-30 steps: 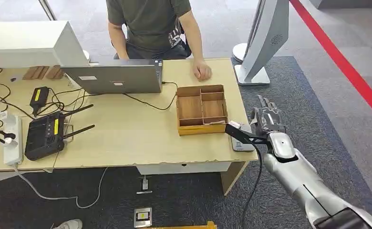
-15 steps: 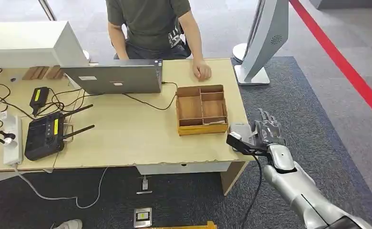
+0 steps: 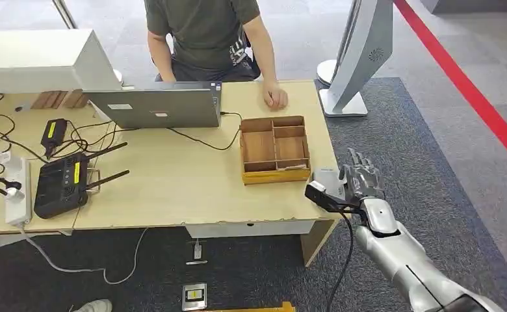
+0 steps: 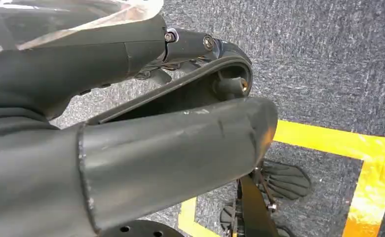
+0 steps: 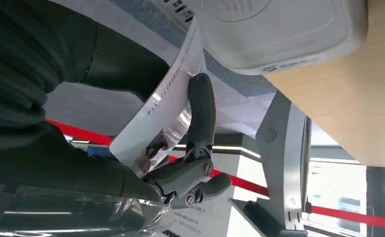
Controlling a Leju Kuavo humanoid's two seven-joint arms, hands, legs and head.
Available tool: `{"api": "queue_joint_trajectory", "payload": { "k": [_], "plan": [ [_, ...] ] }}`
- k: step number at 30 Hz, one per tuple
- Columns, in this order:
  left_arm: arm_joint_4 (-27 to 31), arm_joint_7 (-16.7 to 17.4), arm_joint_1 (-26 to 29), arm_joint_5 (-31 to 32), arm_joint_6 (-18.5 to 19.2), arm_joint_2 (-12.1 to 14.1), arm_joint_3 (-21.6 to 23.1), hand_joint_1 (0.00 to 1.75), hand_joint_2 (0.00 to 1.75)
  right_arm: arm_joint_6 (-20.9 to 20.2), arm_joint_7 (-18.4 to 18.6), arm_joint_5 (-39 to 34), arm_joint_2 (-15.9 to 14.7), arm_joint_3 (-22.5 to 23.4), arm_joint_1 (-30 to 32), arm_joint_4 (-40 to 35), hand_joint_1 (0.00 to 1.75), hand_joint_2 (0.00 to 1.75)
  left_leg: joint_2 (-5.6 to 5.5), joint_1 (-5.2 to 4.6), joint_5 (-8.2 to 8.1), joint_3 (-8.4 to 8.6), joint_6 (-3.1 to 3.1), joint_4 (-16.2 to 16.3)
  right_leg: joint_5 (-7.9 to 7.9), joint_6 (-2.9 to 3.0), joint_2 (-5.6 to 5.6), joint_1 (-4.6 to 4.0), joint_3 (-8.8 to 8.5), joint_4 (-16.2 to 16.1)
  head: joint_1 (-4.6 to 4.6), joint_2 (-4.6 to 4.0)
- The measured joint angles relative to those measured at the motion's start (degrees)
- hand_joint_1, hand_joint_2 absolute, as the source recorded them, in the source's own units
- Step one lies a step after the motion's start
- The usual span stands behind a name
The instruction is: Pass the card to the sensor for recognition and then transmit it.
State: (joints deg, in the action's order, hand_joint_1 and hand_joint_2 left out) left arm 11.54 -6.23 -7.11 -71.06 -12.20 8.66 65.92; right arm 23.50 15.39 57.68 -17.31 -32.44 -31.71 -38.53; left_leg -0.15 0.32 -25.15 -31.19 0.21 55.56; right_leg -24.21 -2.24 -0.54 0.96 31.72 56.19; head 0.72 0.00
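Note:
In the right wrist view my right hand (image 5: 131, 148) pinches a white printed card (image 5: 156, 111) between thumb and a dark finger. The card's edge stands close beside the white sensor (image 5: 274, 29), which lies on the wooden table (image 5: 348, 108). From the head view, the right hand (image 3: 363, 179) hovers just off the table's front right corner, beside the sensor (image 3: 329, 175). My left hand (image 4: 146, 123) hangs over the carpet with nothing in it, its fingers apart.
A wooden compartment box (image 3: 275, 148) sits left of the sensor. A person sits behind the table (image 3: 192, 188), one hand (image 3: 275, 97) resting on it. A laptop (image 3: 156, 107), a black router (image 3: 62, 185) and cables occupy the left. A white stand (image 3: 358, 58) rises at the right.
My right hand with the card has sunk and drawn back a little toward me, staying beside the sensor. The person and the table items have not moved.

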Motion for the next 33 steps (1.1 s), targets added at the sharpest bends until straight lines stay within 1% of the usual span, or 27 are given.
{"api": "queue_joint_trajectory", "payload": {
  "k": [4,8,11,13,21,31,33],
  "plan": [
    [0.0,0.15,0.0,0.24,0.0,0.02,0.0,0.0,0.0,-0.09,-0.02,0.48,-0.04,0.11,-0.72,0.18,1.75,1.75,0.0,0.0,0.0,0.0,0.0,0.0,0.01,0.01,0.0,0.0,-0.01,0.0,0.0,0.0],
    [-0.02,0.2,0.07,0.46,0.2,0.02,0.0,0.0,0.0,-3.46,1.33,2.41,-0.88,0.44,-1.51,-2.69,1.75,1.75,-0.01,-0.01,0.05,-0.06,-0.05,0.0,0.04,-0.02,0.0,0.02,0.0,0.01,-0.02,0.0],
    [-0.02,0.2,0.07,0.46,0.2,0.02,0.0,0.0,0.0,-7.04,2.95,4.22,-1.55,0.68,-2.9,-6.37,1.75,1.75,0.0,-0.01,0.05,-0.05,-0.05,0.01,0.05,-0.01,0.0,0.02,0.02,0.02,0.0,0.0],
    [-0.02,0.2,0.05,0.46,0.2,0.0,0.0,0.0,0.0,-8.07,3.28,4.46,-1.9,0.87,-3.83,-8.42,1.75,1.75,0.0,0.0,0.05,-0.03,-0.05,0.01,0.04,-0.01,0.0,0.0,0.02,0.01,0.0,0.0],
    [0.0,0.2,0.08,0.44,0.2,-0.02,0.0,0.0,0.0,-8.42,3.6,4.81,-2.82,1.38,-4.01,-13.35,1.75,1.75,0.0,0.0,0.04,-0.05,-0.06,0.0,0.01,0.01,-0.01,0.0,0.03,0.02,-0.02,0.0],
    [-0.02,0.22,0.09,0.46,0.26,-0.02,0.0,0.0,0.0,-8.39,3.6,5.62,-3.3,1.51,-4.17,-15.83,1.75,1.75,-0.01,-0.01,0.05,-0.08,-0.06,0.0,0.02,0.0,-0.01,0.01,0.03,0.02,-0.02,0.0],
    [-0.02,0.46,0.08,0.48,0.28,-0.02,0.0,0.0,0.0,-10.3,3.96,6.21,-3.52,1.51,-5.38,-17.09,1.75,1.75,-0.01,-0.01,0.05,-0.08,-0.06,0.01,0.04,0.0,0.0,0.01,0.05,0.04,-0.02,0.0]
  ]
}}
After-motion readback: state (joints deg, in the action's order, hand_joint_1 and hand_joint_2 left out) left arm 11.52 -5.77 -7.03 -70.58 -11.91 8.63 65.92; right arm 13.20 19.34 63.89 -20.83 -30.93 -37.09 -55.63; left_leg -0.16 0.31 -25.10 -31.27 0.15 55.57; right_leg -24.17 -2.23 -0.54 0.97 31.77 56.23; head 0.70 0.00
